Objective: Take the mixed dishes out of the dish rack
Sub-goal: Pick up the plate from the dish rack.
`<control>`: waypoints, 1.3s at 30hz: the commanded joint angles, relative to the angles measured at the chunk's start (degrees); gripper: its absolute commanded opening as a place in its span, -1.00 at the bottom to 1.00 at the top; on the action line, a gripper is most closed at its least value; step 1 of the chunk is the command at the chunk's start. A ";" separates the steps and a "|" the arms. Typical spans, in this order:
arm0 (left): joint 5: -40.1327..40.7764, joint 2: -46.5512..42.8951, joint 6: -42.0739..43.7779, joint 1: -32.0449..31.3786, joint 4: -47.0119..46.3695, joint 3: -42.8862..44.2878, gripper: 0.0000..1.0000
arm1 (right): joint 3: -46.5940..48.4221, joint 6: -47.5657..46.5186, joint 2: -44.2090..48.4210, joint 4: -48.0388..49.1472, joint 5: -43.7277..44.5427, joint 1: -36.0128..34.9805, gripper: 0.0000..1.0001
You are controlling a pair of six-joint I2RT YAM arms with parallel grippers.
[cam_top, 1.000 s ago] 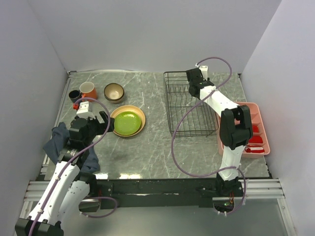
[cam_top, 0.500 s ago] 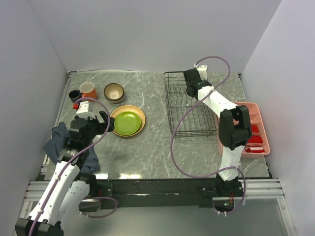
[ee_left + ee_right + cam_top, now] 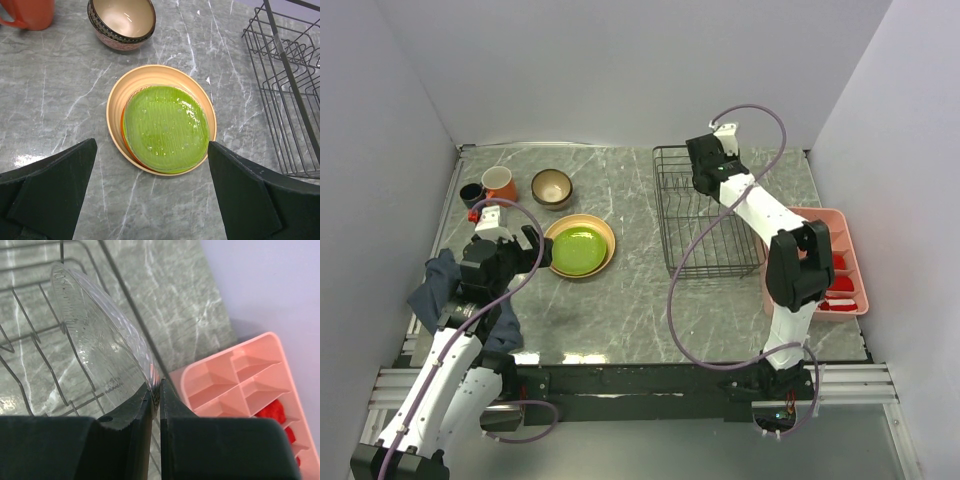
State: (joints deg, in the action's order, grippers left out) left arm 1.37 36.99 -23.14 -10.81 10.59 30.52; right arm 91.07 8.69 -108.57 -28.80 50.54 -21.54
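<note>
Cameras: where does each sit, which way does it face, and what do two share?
Top external: above and behind, looking down on the table; both arms show.
Left wrist: looks down on the green plate; open left pincer frames it.
Right wrist: faces the dish rack; right pincer shut on clear plate.
Shared: green plate, top and left wrist.

clear plate [image 3: 100, 350] tilts on edge at the black wire rack [image 3: 720, 255]; green plate [image 3: 166, 129] lies stacked on tan plate [image 3: 116, 102].

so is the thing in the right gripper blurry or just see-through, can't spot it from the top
Right wrist view: in focus, a clear plate pinched in the right gripper, dish rack wires visible through it. Top view: not blurred, the plate just vanishes against the rack.
</note>
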 commanded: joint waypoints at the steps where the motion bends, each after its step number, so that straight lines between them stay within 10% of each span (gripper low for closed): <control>1: -0.75 0.27 1.08 0.09 -2.33 0.24 0.99 | 3.59 -1.22 6.17 1.81 3.15 -1.66 -0.98; 15: -6.10 4.05 -3.75 -1.76 -3.91 1.73 0.99 | -6.24 1.23 23.92 4.36 -9.92 -2.01 -0.98; 39: -10.07 22.50 -14.21 -16.17 -14.98 14.04 0.98 | -37.18 24.18 45.38 25.01 -61.87 -1.93 -0.97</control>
State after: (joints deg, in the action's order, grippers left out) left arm -8.36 57.87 -35.14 -24.77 -0.23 41.43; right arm 55.96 27.44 -64.99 -12.19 -2.55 -23.27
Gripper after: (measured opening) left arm 0.995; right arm 0.121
